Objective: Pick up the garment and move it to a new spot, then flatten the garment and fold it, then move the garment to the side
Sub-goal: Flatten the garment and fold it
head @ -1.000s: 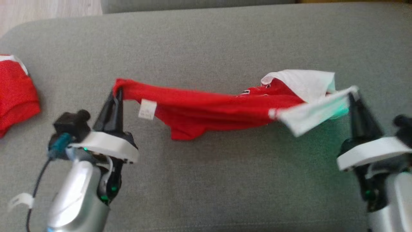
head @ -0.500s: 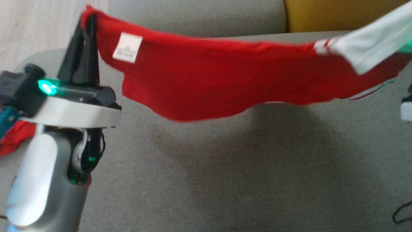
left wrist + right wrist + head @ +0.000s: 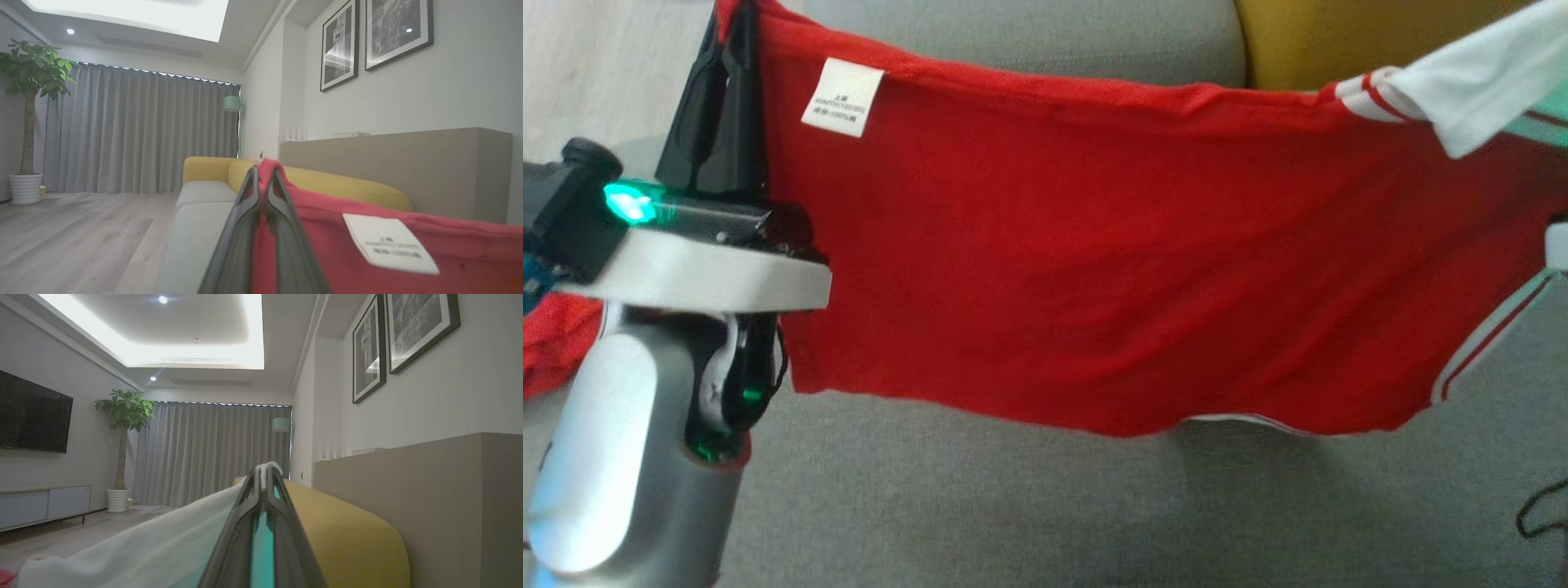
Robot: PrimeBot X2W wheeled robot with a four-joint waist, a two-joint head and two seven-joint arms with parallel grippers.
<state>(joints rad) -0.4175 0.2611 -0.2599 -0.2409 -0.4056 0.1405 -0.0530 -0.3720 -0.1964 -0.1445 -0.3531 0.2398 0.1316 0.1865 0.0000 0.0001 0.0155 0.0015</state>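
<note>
- Note the grey fabric sofa seat (image 3: 1013,506). It spans the lower head view and lies under the work.
- Locate the red jersey garment with white sleeves (image 3: 1094,269). It hangs spread as a wide sheet above the grey seat, stretched between your two hands. Its upper edge runs taut from upper left to upper right. The lower hem, edged with white-and-red trim, hangs free over the seat; you cannot tell whether it touches the seat.
- Observe the yellow upholstered sofa back (image 3: 1307,41) behind the garment's upper right part.
- Check the silver left forearm (image 3: 613,465). It rises from the lower left corner, with a green light lit at the wrist.
- Confirm the left hand (image 3: 737,16). Its two dark fingers are pressed together on the garment's upper left corner. In the left wrist view (image 3: 262,171), red cloth is pinched between the tips and a small fold pokes out above them.
- Confirm the right hand (image 3: 264,467). Its fingers are clamped narrow on the white sleeve (image 3: 143,551), which drapes away to the left of the right wrist view.
- Note the second red cloth (image 3: 556,343). It lies on the seat at the left edge, partly behind the left arm and apart from the held garment.
- Find the white rectangular care label (image 3: 843,96). It sits near the upper left corner, just beside the left hand.
- Note the thin black cable (image 3: 1539,506) hanging from the right arm at the lower right edge.
</note>
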